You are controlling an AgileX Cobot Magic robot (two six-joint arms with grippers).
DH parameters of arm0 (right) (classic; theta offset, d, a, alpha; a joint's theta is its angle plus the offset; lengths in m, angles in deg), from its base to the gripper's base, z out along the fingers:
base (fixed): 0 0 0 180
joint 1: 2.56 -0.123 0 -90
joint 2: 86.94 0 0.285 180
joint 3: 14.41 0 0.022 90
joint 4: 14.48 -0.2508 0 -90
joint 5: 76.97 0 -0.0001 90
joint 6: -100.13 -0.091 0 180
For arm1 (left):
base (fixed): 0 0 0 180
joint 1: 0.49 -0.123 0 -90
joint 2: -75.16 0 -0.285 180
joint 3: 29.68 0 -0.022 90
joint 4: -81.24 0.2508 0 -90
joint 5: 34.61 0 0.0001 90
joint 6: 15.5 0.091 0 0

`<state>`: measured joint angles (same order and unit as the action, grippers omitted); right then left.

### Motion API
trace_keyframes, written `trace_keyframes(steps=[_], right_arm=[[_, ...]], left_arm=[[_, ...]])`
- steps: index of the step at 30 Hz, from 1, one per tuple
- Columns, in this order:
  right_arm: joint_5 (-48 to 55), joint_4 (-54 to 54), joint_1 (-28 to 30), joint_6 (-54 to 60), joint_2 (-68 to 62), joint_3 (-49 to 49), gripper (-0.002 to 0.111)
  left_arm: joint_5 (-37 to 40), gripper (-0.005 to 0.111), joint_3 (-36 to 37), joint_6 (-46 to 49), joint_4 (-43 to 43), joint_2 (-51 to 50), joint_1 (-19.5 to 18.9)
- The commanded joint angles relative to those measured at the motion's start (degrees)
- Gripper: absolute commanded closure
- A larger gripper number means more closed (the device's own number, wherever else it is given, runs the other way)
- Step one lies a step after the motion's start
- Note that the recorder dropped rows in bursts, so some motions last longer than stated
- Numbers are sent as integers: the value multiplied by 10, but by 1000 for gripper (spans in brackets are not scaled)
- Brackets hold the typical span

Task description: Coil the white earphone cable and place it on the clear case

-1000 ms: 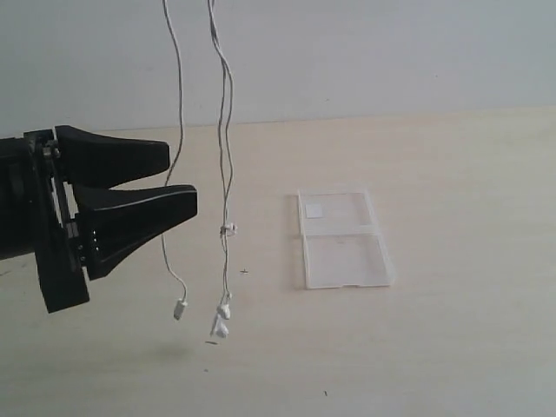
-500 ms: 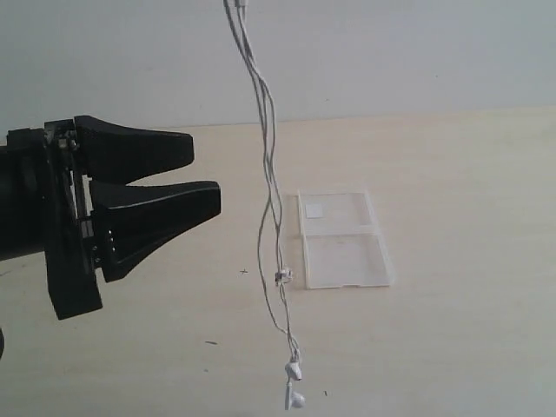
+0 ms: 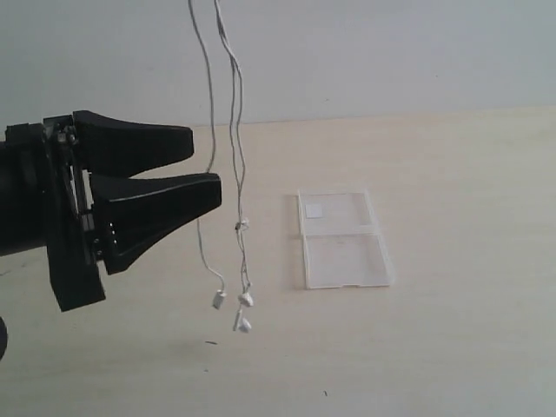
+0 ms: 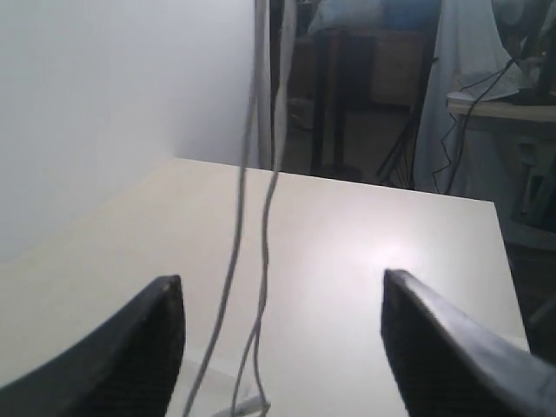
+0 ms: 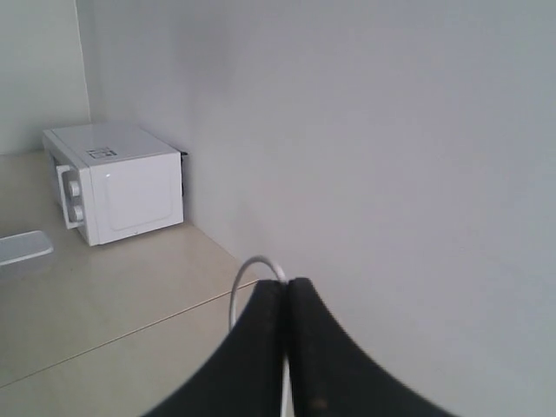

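The white earphone cable (image 3: pixel 234 130) hangs down from above the exterior view in two strands, its earbuds (image 3: pixel 243 311) and plug end dangling just above the table. My right gripper (image 5: pixel 287 285) is shut on the white earphone cable (image 5: pixel 246 278), which loops out over its tips; this gripper is out of the exterior view. At the left, my left gripper (image 3: pixel 204 167) stands open, tips close to the hanging strands. Through the left wrist view the strands (image 4: pixel 261 261) hang between its fingers (image 4: pixel 161 321). The clear case (image 3: pixel 342 238) lies open and flat on the table, right of the cable.
A white microwave (image 5: pixel 117 181) stands by the wall in the right wrist view. Chairs, cables and furniture (image 4: pixel 486 95) crowd the room beyond the table's far edge. The light wooden table (image 3: pixel 452 339) stretches around the case.
The hanging cable swung right and dropped, then swung back left and lifted; its earbuds now dangle well below the left gripper's tips. The left gripper advanced slightly to the right.
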<state>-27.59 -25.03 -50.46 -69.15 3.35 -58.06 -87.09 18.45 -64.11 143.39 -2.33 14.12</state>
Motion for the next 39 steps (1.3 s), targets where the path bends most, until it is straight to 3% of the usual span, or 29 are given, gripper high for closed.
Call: trace_keyframes(steps=[1, 8, 12, 13, 14, 17, 18, 21, 36, 39], right_arm=[[-19, -1, -1, -3, -1, -2, 108], [-24, -1, -1, -3, -1, -2, 108], [-24, -1, -1, -3, -1, -2, 108], [-24, -1, -1, -3, -1, -2, 108], [-24, -1, -1, -3, -1, -2, 108], [-24, -1, -1, -3, -1, -2, 108], [-24, -1, -1, -3, -1, -2, 108], [-25, 0, -1, -3, -1, -2, 108], [-42, 0, -1, -3, -1, -2, 108], [-42, 0, -1, -3, -1, -2, 108]], left_arm=[[-1, 43, -7, 24, -46, -3, 3], [-4, 50, -41, -46, -38, -55, 3], [-10, 83, -41, -57, -10, -62, 3], [-39, 100, -41, -61, -8, -65, 3], [-78, 107, -41, -58, -8, -67, 3], [-124, 91, -44, -40, -7, -70, 3], [-110, 77, -44, -40, 0, -70, 3], [-103, 53, -44, -41, 35, -70, 3], [-64, 52, -48, -25, -16, -74, 3], [-64, 52, -65, -25, -13, -90, 23]])
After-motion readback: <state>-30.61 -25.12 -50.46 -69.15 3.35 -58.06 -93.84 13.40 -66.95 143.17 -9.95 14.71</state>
